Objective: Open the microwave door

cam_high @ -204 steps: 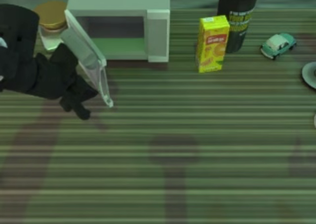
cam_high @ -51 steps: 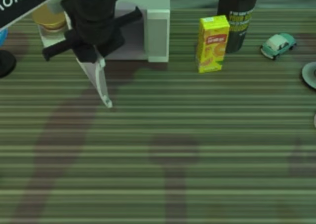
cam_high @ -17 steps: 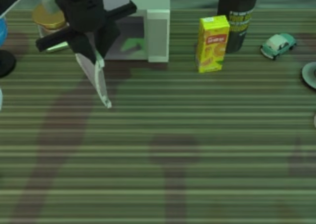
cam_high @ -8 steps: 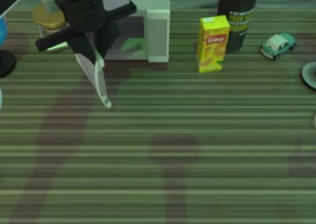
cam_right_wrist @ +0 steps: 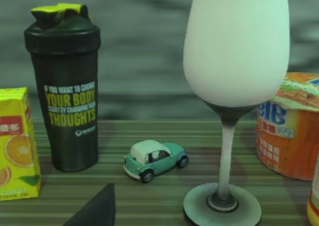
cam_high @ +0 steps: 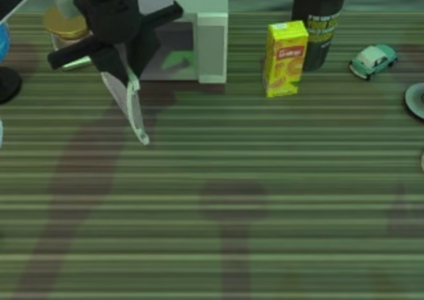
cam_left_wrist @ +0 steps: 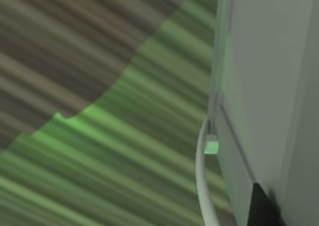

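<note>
My left arm's black gripper (cam_high: 122, 61) hangs over the front left corner of the boxy pale grey-white microwave (cam_high: 199, 8) at the table's far left, right above the hinge end of the flat pale grey-white microwave door with the translucent greyish window (cam_high: 129, 101). That door stands swung well out from the oven front, its free edge pointing toward the near side of the table, and the cavity behind it lies open. From above, the gripper's body hides its own fingers, and the left wrist view gives only the door's pale panel (cam_left_wrist: 264, 86) close beside the camera over the striped green cloth (cam_left_wrist: 99, 151), so I cannot tell whether the fingers are apart or closed on the door. My right arm sits parked off the table's right side; only a dark tip of it (cam_right_wrist: 97, 208) shows in its wrist view, near the small teal toy car (cam_right_wrist: 154, 158), and I cannot tell its state either.
</note>
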Robot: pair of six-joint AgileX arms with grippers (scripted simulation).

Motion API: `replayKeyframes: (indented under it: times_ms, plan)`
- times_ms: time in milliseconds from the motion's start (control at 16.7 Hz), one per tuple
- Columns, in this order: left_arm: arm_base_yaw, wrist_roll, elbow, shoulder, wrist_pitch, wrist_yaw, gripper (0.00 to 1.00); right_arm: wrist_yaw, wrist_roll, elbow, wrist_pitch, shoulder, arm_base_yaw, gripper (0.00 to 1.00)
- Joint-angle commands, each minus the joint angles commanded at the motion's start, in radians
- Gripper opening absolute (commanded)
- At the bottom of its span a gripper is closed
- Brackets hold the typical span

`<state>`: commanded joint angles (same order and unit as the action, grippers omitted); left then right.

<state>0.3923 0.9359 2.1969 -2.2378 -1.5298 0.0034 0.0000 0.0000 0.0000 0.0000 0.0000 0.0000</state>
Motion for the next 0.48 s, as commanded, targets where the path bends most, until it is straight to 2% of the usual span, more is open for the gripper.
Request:
replayKeyframes:
  times_ms: [480]
  plan:
    - [-0.029,-0.039,-0.102,0.066,0.04,0.0,0.0,0.0,0.0,0.0,0.0,0.0,0.0,1.0]
